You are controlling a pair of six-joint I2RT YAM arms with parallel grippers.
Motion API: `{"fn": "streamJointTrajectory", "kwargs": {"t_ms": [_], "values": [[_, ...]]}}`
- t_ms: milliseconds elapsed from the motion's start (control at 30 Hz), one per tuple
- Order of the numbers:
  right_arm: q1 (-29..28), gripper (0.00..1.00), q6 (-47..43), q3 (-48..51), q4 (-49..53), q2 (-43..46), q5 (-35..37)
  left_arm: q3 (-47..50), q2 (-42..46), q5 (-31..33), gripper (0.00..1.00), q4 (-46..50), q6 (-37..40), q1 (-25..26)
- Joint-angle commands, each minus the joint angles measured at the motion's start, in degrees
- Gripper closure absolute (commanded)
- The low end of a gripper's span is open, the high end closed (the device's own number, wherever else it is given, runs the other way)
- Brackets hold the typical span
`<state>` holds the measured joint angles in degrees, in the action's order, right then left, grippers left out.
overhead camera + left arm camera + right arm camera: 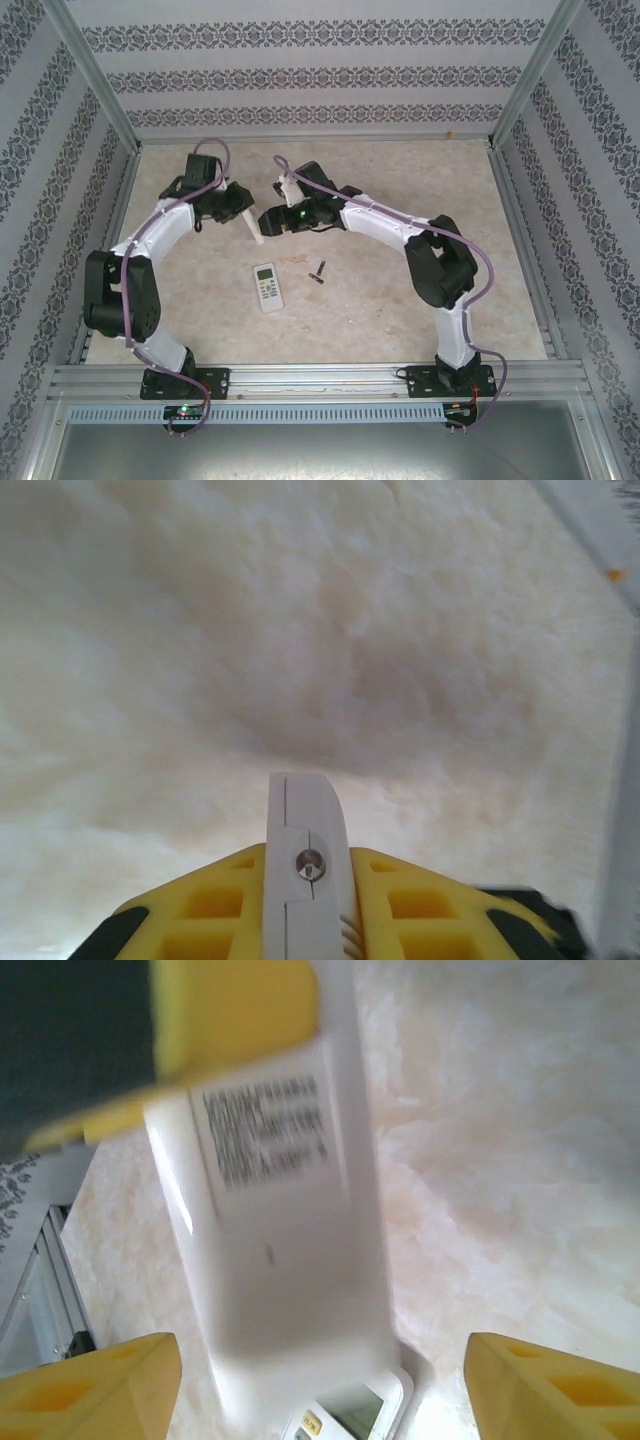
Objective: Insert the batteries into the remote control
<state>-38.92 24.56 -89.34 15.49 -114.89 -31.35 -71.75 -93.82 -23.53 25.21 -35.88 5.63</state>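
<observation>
L gripper (243,216) clamped shut on white remote (252,228), held above table (400,310). 2nd remote (267,287) lay face-up mid-table. Batteries (318,272) just R of it, untouched. R gripper (268,222) gaped open beside held remote. Nothing loaded yet, by look of it; all insertion left.

Label (265,1130) on held remote (300,1290), blurred, unreadable

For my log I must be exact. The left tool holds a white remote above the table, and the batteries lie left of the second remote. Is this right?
One detail is wrong. The top external view shows the batteries lying right of the second remote, not left. The rest stands: the left tool holds a white remote above the table.
</observation>
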Motion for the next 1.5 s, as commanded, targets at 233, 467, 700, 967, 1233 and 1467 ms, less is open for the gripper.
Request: {"fn": "streamJointTrajectory", "kwargs": {"t_ms": [233, 467, 700, 967, 1233, 1467], "values": [[6.6, 0.21, 0.8, 13.1, -1.4, 12.7, 3.6, -28.8, -20.6, 61.7, 0.99, 42.9, 15.0, 1.1], [7.4, 0.21, 0.7, 17.8, -1.7, 15.2, 3.2, -36.2, -32.5, 64.8, 0.98, 38.7, 17.3, 2.2], [7.4, 0.2, 1.0, 19.3, -1.7, 15.5, 2.6, -52.8, -47.6, 61.6, 0.77, 45.9, 17.2, 3.0], [7.4, 0.2, 1.5, 19.1, -1.2, 16.3, 2.6, -62.8, -52.9, 52.9, 0.64, 47.7, 18.1, 3.1], [5.3, 0.2, 1.6, 20.8, 1.1, 16.9, 13.6, -42.9, -30.0, 31.6, 0.51, 32.9, 17.3, 3.1], [-2.8, 0.19, 5.5, 24.1, 0.5, 17.9, 24.6, -3.8, 4.3, 10.3, 0.44, 6.6, 1.4, 4.7]]}}
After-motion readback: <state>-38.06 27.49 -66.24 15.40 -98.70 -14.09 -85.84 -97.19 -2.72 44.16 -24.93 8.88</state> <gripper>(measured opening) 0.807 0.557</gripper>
